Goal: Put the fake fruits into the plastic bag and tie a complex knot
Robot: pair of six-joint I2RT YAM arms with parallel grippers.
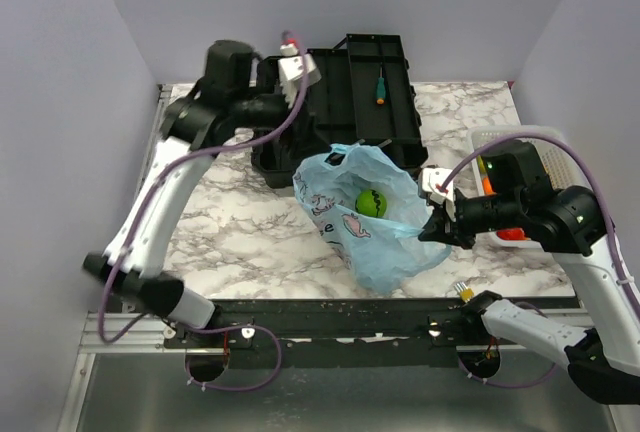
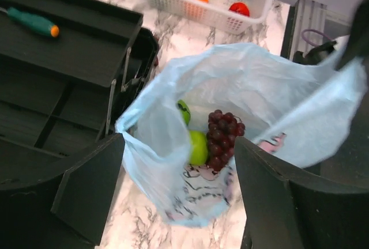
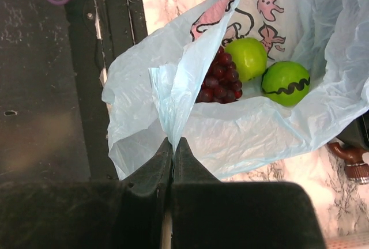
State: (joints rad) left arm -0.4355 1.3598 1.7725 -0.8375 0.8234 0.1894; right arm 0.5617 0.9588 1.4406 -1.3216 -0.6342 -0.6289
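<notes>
Saw purple grapes (image 3: 219, 79) and two green fruits (image 3: 248, 57) inside the plastic bag (image 3: 259, 134) on the marble worktop (image 1: 230, 222), bag rim clamped between the tips of the right end effector (image 3: 173, 145), left end effector (image 2: 179, 145) spread apart above the bag's mouth.

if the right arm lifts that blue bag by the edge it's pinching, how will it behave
Likely floppy: the plastic bag is thin and crinkled, so it should sag from the right fingers. The grapes and green fruits inside would probably roll to its lowest point.
</notes>
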